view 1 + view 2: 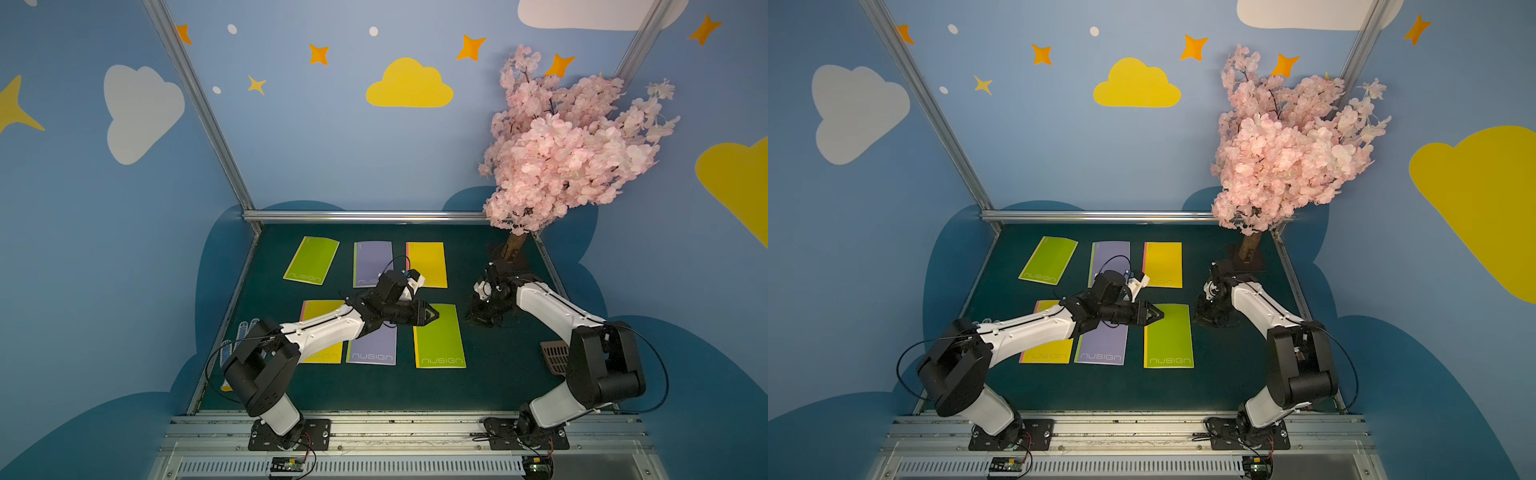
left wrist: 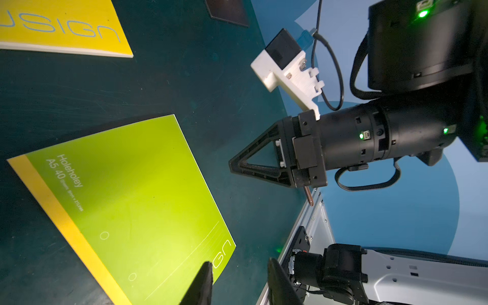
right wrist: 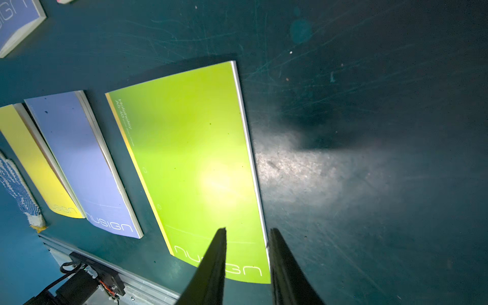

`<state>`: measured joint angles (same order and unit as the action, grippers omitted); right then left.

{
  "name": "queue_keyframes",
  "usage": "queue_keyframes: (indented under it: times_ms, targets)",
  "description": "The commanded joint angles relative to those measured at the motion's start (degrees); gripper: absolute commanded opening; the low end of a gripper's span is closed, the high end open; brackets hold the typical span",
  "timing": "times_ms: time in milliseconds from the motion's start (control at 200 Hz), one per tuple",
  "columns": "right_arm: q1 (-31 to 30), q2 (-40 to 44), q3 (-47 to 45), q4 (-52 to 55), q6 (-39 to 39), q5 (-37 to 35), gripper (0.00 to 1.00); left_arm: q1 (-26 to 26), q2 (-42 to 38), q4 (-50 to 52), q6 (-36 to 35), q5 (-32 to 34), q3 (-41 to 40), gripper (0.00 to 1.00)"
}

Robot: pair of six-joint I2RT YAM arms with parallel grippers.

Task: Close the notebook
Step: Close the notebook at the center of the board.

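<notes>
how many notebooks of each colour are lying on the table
lime green softcover notebooks: 2
lilac purple softcover notebooks: 2
yellow softcover notebooks: 2
total: 6

The near green notebook [image 1: 439, 336] carries the brand "nusign" in thin pale letters along the front edge of its cover. In the left wrist view the near green notebook [image 2: 137, 200] also reads "Holeholey" and "A5 40" next to its yellow spine strip, with a line of smaller print beside them too fine to read. Just beside it, the purple notebook [image 1: 372, 347] shows "nusign", as does the yellow notebook [image 1: 1050, 351] one place further on. Beyond the near green notebook, the far green notebook [image 1: 311, 259] reads "nusign", the far purple notebook [image 1: 372, 262] shows only part of that word in any one view, and the far yellow notebook [image 2: 60, 26] shows "usign".
</notes>
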<state>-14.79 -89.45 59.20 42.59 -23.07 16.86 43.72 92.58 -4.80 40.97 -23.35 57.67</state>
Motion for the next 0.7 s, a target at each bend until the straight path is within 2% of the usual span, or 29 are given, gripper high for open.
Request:
queue_keyframes:
  times_ms: [0,440,696]
  targets:
    - [-0.8,1.9,1.4,0.9,0.9,-0.1,0.31,-0.3,-2.3,1.7,-1.5,1.4,-1.3,0.37]
    - [-8.6,-1.9,2.2,-3.8,-1.4,1.0,0.3,-2.4,-4.5,3.6,-1.0,4.3,-4.6,0.38]
    - [-11.1,-6.1,3.5,-5.4,-1.5,2.3,0.2,-6.7,-7.6,8.6,-1.8,6.2,-6.7,0.38]
